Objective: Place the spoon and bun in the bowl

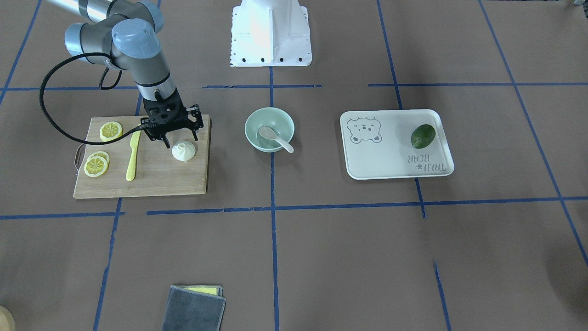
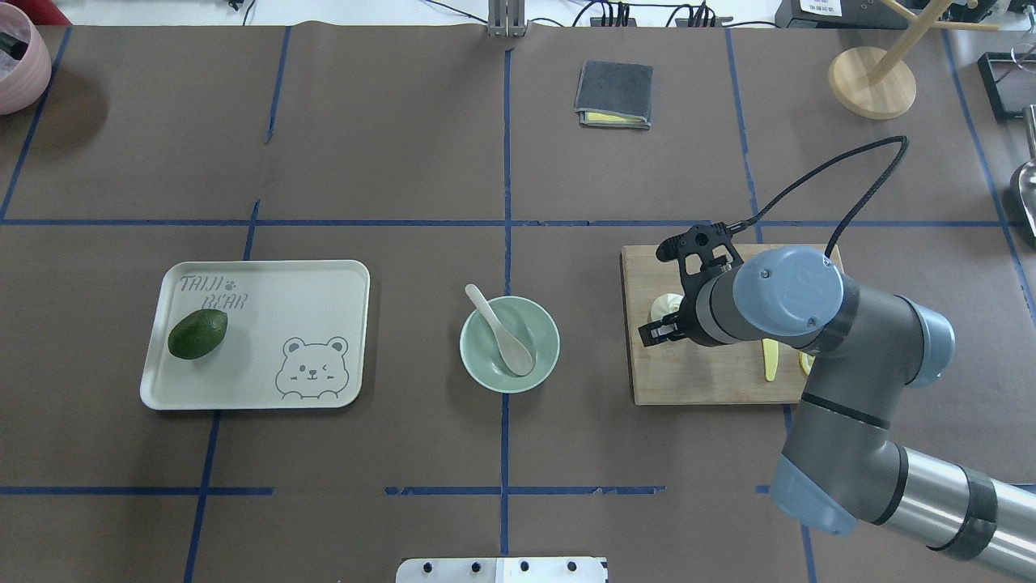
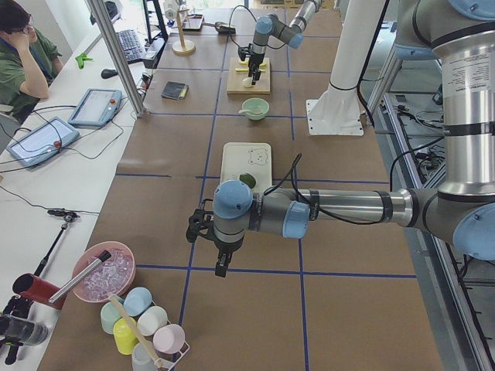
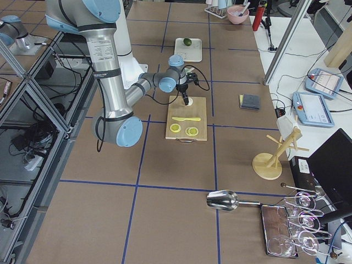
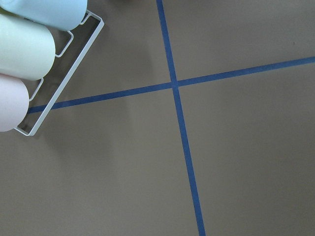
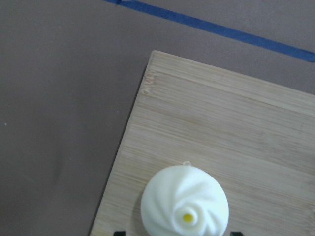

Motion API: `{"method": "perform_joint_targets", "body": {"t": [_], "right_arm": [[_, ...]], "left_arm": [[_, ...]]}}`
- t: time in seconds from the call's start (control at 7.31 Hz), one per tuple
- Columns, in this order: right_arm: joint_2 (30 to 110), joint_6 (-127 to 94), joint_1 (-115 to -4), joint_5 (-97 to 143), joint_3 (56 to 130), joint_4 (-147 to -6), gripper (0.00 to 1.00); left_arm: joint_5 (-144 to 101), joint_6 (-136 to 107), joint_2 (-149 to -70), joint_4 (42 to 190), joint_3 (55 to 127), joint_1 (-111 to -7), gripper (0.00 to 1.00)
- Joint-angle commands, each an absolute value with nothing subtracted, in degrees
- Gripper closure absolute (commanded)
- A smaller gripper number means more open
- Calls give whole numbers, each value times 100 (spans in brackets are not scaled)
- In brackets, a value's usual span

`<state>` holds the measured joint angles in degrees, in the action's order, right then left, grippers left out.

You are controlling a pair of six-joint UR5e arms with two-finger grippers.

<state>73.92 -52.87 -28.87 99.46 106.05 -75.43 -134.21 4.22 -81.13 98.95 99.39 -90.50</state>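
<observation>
The white pleated bun (image 1: 183, 151) lies on the wooden cutting board (image 1: 151, 184). My right gripper (image 1: 177, 138) hangs just above it, jaws open. In the right wrist view the bun (image 6: 184, 204) sits low in the frame, with a dark fingertip (image 6: 118, 232) at each side of it. The off-white spoon (image 1: 274, 138) lies in the mint-green bowl (image 1: 252, 120) at the table's middle, its handle leaning over the rim. From overhead the bun (image 2: 664, 305) is mostly hidden by my wrist. My left gripper (image 3: 220, 263) shows only in the exterior left view, far from the bowl; it is open.
On the board lie a yellow plastic knife (image 1: 133, 156) and lemon slices (image 1: 111, 131). A white tray (image 1: 390, 161) with a green fruit (image 1: 423, 136) stands on the bowl's other side. A grey cloth (image 1: 195, 308) lies near the operators' edge. A rack of cups (image 5: 29, 49) is below my left wrist.
</observation>
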Motion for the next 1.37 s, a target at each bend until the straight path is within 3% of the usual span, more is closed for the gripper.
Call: {"method": "perform_joint_targets", "body": {"t": [0.0, 0.27, 0.82, 0.96, 1.09, 1.23], "right_arm": [[7374, -5326, -2777, 9791, 10582, -7576, 100], [7121, -5457, -2777, 9774, 10582, -7594, 100], [5445, -6730, -2586, 9678, 10538, -8143, 100], [5240, -6732, -2236, 9198, 10442, -8443, 11], [5247, -6732, -2067, 8750, 10459, -8498, 0], [5230, -6715, -2065, 8789, 10520, -8812, 0]], "left_arm": [[-13430, 422, -8130, 9896, 9940, -9044, 0], [-13430, 422, -8130, 9905, 9940, -9044, 0], [-13438, 422, -8130, 9966, 9941, -9053, 0], [-13438, 422, -8130, 9984, 9932, -9044, 0], [-13438, 413, -8139, 9993, 9940, -9044, 0], [-13438, 413, -8139, 9984, 9940, -9044, 0]]}}
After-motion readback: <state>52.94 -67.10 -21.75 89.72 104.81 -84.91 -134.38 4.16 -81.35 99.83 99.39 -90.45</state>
